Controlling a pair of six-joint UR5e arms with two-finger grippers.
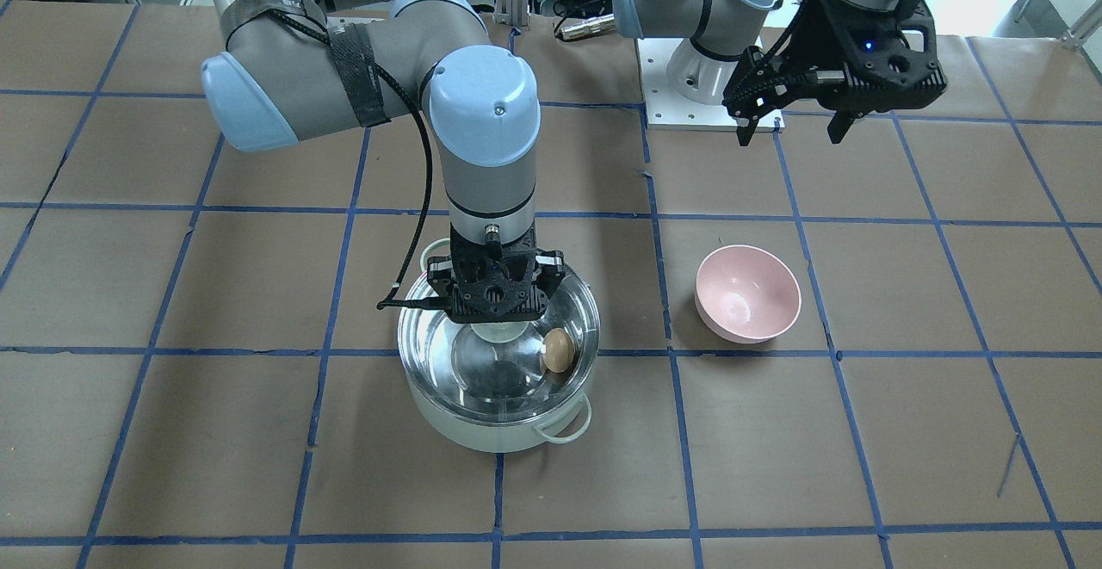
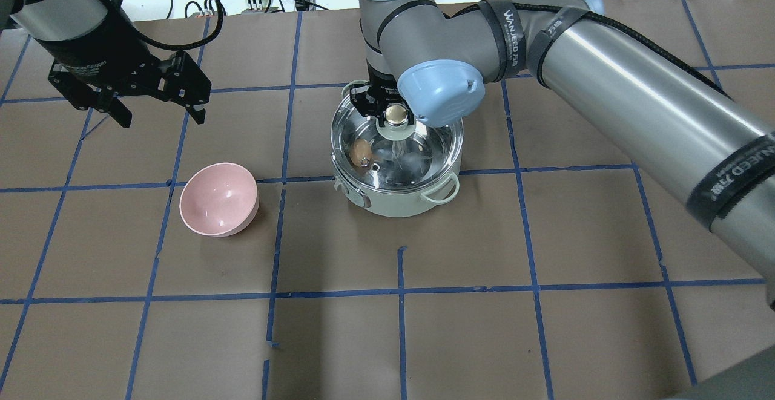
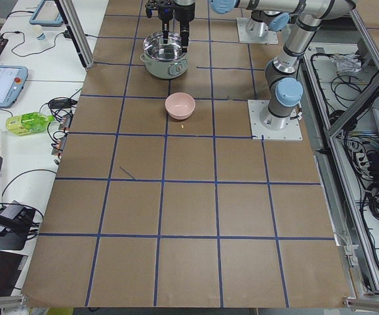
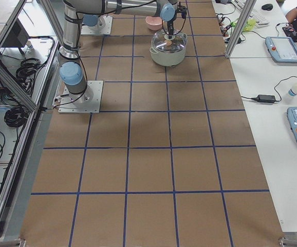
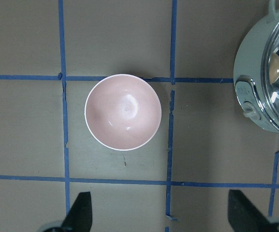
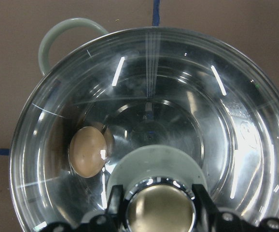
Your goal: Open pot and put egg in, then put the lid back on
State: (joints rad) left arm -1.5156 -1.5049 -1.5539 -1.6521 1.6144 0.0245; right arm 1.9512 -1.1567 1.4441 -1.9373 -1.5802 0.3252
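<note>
The mint-green pot (image 1: 482, 433) stands mid-table, also in the overhead view (image 2: 396, 204). The tan egg (image 1: 558, 350) lies inside it on the steel bottom, seen through the glass in the right wrist view (image 6: 87, 151). The clear glass lid (image 2: 427, 149) covers the pot, level with its rim; I cannot tell whether it rests on it. My right gripper (image 6: 160, 209) stands straight over the pot and is shut on the lid's beige knob (image 2: 396, 114). My left gripper (image 1: 792, 126) is open and empty, high above the table beyond the pink bowl.
A pink bowl (image 1: 747, 292) sits empty on the table between the pot and my left gripper; it shows below the left wrist camera (image 5: 123, 112). The right arm's wrist (image 2: 439, 91) hangs over the pot. Brown paper with blue tape lines covers the table.
</note>
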